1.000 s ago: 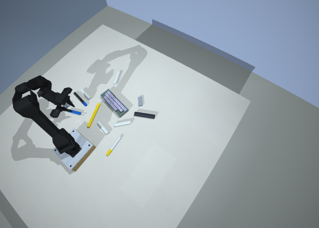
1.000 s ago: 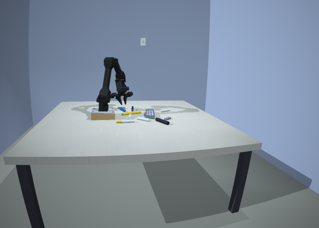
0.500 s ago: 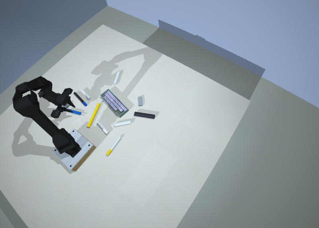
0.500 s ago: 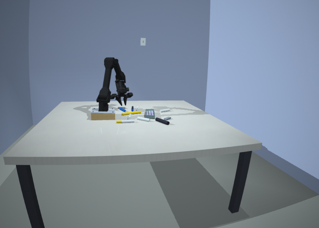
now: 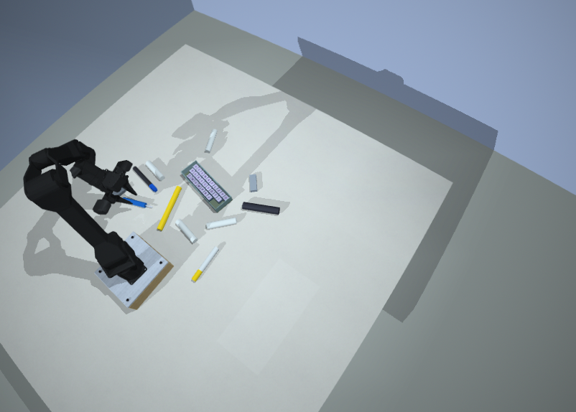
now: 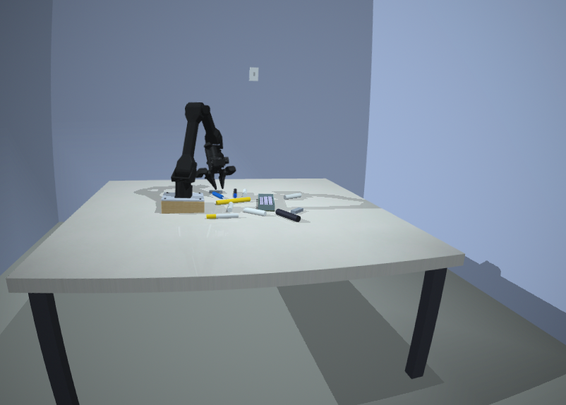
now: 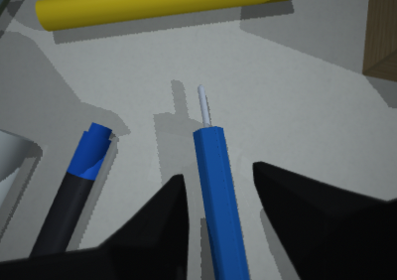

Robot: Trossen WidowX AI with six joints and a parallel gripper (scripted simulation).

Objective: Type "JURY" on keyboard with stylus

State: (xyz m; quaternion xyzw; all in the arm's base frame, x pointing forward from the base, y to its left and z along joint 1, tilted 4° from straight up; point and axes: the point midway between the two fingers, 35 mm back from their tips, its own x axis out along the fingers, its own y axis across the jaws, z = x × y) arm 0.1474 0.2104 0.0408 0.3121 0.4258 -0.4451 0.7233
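The stylus (image 5: 137, 203) (image 6: 218, 195) (image 7: 223, 220) is blue with a thin pale tip and lies on the desk. In the wrist view its tip points up the picture. My gripper (image 5: 133, 198) (image 6: 219, 188) (image 7: 218, 178) is partly open and hangs above the stylus, with the blue body between and below the fingers, touching neither. The stylus's rear end is out of the wrist view. The keyboard (image 5: 205, 184) (image 6: 266, 202), green-grey with pale keys, lies beyond the yellow rod; only a corner shows in the wrist view. Its letters are too small to read.
A yellow rod (image 5: 169, 208) (image 7: 164, 4) lies between stylus and keyboard. A black marker with a blue cap (image 5: 144, 178) (image 7: 89, 156) lies beside the stylus. Several white pieces, a black rod (image 5: 260, 208) and a grey block (image 5: 253, 183) lie around the keyboard.
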